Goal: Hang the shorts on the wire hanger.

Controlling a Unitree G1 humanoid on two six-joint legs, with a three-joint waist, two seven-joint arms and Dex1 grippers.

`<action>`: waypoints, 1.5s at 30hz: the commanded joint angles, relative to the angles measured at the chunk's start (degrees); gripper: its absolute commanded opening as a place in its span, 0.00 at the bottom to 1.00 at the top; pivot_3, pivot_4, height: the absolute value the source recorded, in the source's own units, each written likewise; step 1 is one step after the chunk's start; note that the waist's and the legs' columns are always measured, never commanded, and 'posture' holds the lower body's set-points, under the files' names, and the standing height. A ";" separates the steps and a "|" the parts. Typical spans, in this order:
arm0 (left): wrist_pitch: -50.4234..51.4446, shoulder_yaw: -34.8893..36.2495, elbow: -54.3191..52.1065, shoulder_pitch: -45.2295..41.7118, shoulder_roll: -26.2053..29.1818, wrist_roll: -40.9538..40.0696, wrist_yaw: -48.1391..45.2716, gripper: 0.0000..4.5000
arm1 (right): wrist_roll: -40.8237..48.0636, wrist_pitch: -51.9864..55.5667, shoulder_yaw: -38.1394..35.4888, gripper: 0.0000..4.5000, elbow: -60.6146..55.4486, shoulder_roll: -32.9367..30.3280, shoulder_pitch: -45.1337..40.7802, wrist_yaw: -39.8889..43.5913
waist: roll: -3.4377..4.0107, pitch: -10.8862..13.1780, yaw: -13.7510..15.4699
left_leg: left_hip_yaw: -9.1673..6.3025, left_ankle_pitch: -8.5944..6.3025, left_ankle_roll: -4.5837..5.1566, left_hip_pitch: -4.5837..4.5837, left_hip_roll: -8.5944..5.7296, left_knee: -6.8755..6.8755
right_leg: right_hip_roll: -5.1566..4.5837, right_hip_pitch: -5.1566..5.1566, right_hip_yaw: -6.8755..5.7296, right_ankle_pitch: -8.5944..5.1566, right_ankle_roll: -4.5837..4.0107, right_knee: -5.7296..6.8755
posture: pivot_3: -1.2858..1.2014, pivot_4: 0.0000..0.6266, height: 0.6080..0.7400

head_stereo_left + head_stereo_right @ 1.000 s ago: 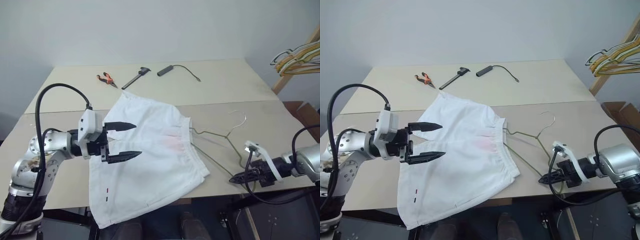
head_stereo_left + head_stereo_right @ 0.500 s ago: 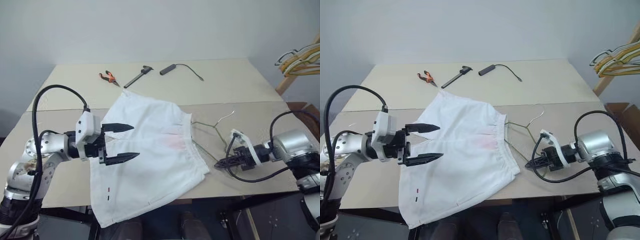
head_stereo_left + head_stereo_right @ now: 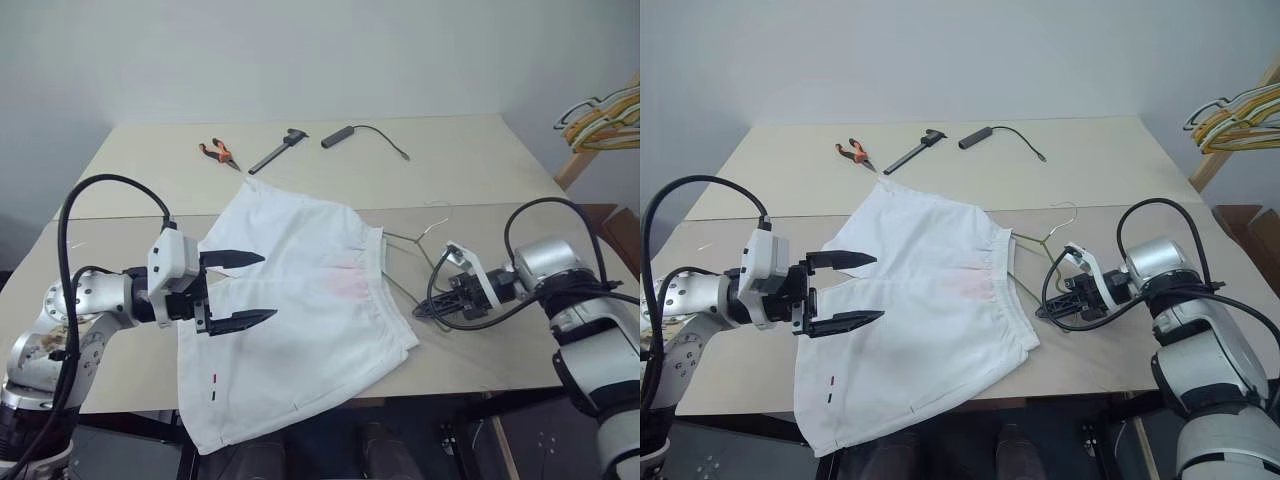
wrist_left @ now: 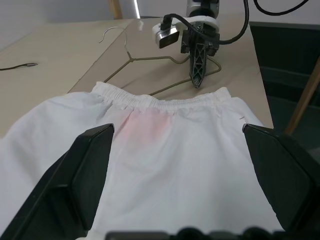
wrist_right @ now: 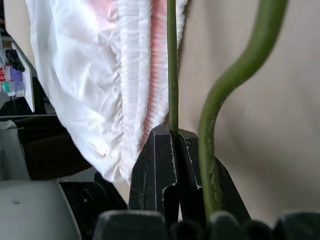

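Observation:
The white shorts (image 3: 300, 310) lie flat on the table, their gathered waistband (image 4: 165, 102) facing right and one leg hanging over the front edge. Just right of the waistband lies the thin olive wire hanger (image 3: 408, 241), its hook (image 3: 1067, 207) pointing away from me. My right gripper (image 3: 418, 312) is shut on the wire hanger's lower wire (image 5: 172, 65), with its tips close to the waistband. My left gripper (image 3: 266, 286) hovers open over the left part of the shorts, pointing right, nothing between its fingers (image 4: 90, 170).
At the back of the table lie orange-handled pliers (image 3: 215, 153), a black caliper-like tool (image 3: 275, 153) and a black bar with a cable (image 3: 340, 136). A bunch of coloured hangers (image 3: 600, 108) hangs on a wooden stand at the far right. Bare tabletop (image 3: 500, 170) stretches behind the hanger.
My right gripper has moved left and away from the front edge, toward the waistband, dragging the wire hanger with it. The left gripper stays open in place.

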 commanded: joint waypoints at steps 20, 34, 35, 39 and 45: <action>-2.30 1.34 -1.69 0.63 0.66 0.48 -0.06 1.00 | -1.47 -7.86 1.50 0.00 6.13 1.98 -4.86 5.85 | 0.01 0.00 0.29 | -0.01 0.03 -0.05 0.04 0.00 0.00 | 0.02 -0.01 -0.01 0.04 -0.05 0.08 | 0.57 0.13 1.00; -2.84 1.33 -0.51 -0.47 0.76 1.01 0.19 1.00 | -8.31 -15.09 -7.04 0.00 3.75 2.43 -6.50 -1.67 | 0.01 -0.01 0.37 | 0.00 0.05 -0.09 -0.01 0.00 -0.01 | 0.01 -0.07 -0.01 0.05 -0.05 0.08 | 0.56 0.12 1.00; -2.87 1.39 -0.46 -0.44 0.80 1.01 0.14 1.00 | -8.36 -15.18 -7.63 0.00 0.81 1.51 -5.62 -2.04 | 0.01 -0.01 0.47 | 0.00 0.05 -0.09 -0.05 0.00 -0.01 | 0.01 -0.10 -0.01 0.05 -0.05 0.08 | 0.56 0.12 1.00; -3.33 0.91 0.56 -1.20 1.02 1.28 -0.70 1.00 | -8.24 -15.76 -11.83 0.00 -13.05 -1.68 -1.30 -7.84 | 0.01 -0.02 0.68 | -0.02 0.05 -0.09 -0.13 0.00 0.00 | 0.00 -0.15 -0.04 0.05 -0.05 0.07 | 0.55 0.12 1.00; -5.53 -0.51 5.49 -6.26 1.73 3.23 -3.37 1.00 | -10.39 -16.51 -15.31 0.00 -31.26 -4.70 2.98 -17.55 | 0.02 -0.03 0.43 | 0.00 0.08 -0.14 -0.11 0.01 0.01 | 0.00 -0.16 -0.04 0.09 -0.06 0.11 | 0.54 0.09 1.00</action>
